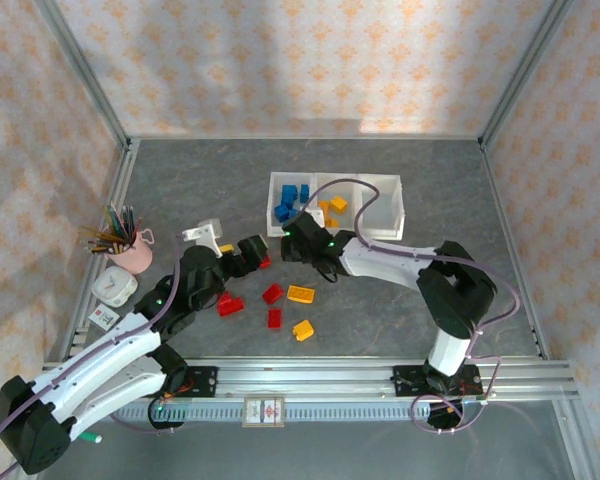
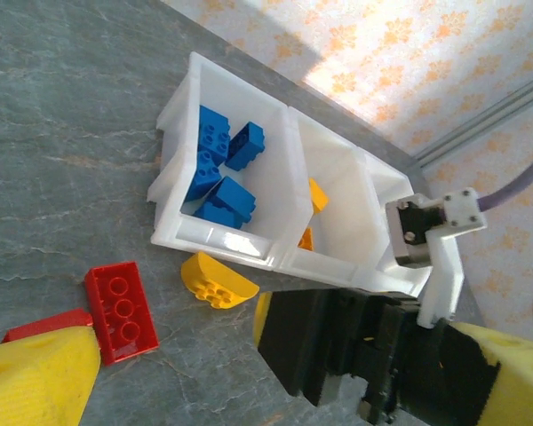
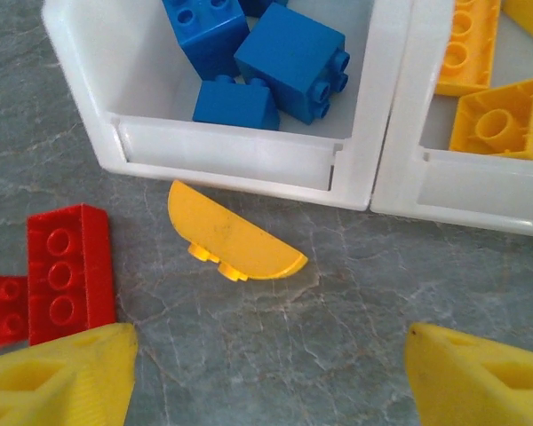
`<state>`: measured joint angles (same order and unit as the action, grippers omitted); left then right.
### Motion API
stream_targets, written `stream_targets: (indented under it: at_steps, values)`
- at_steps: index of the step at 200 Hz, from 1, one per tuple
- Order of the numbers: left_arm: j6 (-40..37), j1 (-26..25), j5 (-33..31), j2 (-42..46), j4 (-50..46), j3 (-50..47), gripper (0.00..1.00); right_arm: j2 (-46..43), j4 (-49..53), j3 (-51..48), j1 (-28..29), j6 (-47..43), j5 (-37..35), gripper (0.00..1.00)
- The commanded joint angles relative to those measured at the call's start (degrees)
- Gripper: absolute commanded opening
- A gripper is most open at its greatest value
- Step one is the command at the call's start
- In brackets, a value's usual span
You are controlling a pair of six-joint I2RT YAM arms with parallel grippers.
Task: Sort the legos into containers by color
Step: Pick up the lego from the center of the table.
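Bolted at the near rail, the left arm (image 1: 120, 345) and the right arm (image 1: 400, 258) both reach inward, so that their wrists meet over the middle of the grey surface (image 1: 430, 330), just in front of the containers (image 1: 388, 180). On that side the right jaws stand released, their yellow fingertips (image 3: 53, 377) wide apart with nothing between them, aimed at the surface beside the tray's front wall. Opposite them, the left jaws are likewise spread and grasp nothing, high above a pair of red bricks (image 2: 120, 311), probably lined up to take one. Sorting shows in the three joined bins: blue legos (image 3: 289, 49) fill the left one and yellow-orange legos (image 3: 502, 120) lie in the middle one, which leaves the third, I judge, for red. A pink pencil cup (image 1: 130, 255) stands well apart at the left, out of the way of the work. More red (image 1: 272, 293) and yellow-orange (image 1: 300, 294) pieces lie scattered between the arms, not yet sorted. Smallest, a yellow half-round brick (image 3: 235, 240) rests on the surface just beside the blue bin's wall, ahead of the spread right jaws, likely their next pick for the middle bin.
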<state>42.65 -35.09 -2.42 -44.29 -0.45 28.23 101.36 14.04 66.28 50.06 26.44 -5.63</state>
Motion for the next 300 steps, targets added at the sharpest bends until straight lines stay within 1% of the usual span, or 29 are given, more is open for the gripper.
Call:
stream_targets:
  at_steps: [1,26,62,84,107,133,150,170,219,236,261,300]
  values:
    - [1.11,0.56,-2.54,1.65,-1.56,-0.76,0.99,3.39,-1.1,2.8,0.01,3.36,-1.69,0.79]
    - [1.09,0.64,-3.28,2.67,-2.0,-1.15,0.99,6.1,-1.95,4.15,0.12,3.44,-1.55,0.8]
    - [0.85,0.9,-3.54,3.16,-2.36,-1.34,0.99,10.82,-1.71,7.68,0.09,0.69,-1.73,0.82]
    - [0.85,1.07,-3.63,3.25,-2.32,-1.59,0.99,13.33,-0.54,10.24,0.11,1.3,-3.42,0.85]
    - [0.95,1.12,-3.54,3.34,-2.1,-1.86,0.99,15.41,0.06,11.94,0.12,3.8,-5.35,0.88]
    - [0.81,1.34,-3.43,3.38,-1.93,-1.82,0.99,17.65,1.46,13.99,0.11,5.9,-8.73,0.88]
    - [0.68,1.5,-3.43,3.33,-1.92,-1.86,0.99,18.7,1.93,15.15,0.12,6.77,-10.39,0.86]
    - [0.68,1.69,-3.37,3.31,-1.77,-1.87,0.99,19.94,1.96,16.3,0.11,7.11,-10.61,0.83]
    - [0.5,1.96,-3.12,3.35,-1.79,-1.86,0.99,20.82,1.6,16.31,0.12,6.58,-10.15,0.68]
    - [0.5,2.04,-3.01,3.34,-1.69,-1.86,0.99,19.72,1.1,14.99,0.12,6.22,-9.8,0.63]
    - [0.65,2.15,-2.56,3.34,-1.32,-1.77,0.99,17.39,0.61,12.39,0.2,5.83,-8.84,0.6]
    - [0.66,2.22,-1.55,3.42,-1.58,-0.99,0.99,10.21,0.57,6.05,0.84,5.93,-8.5,0.59]
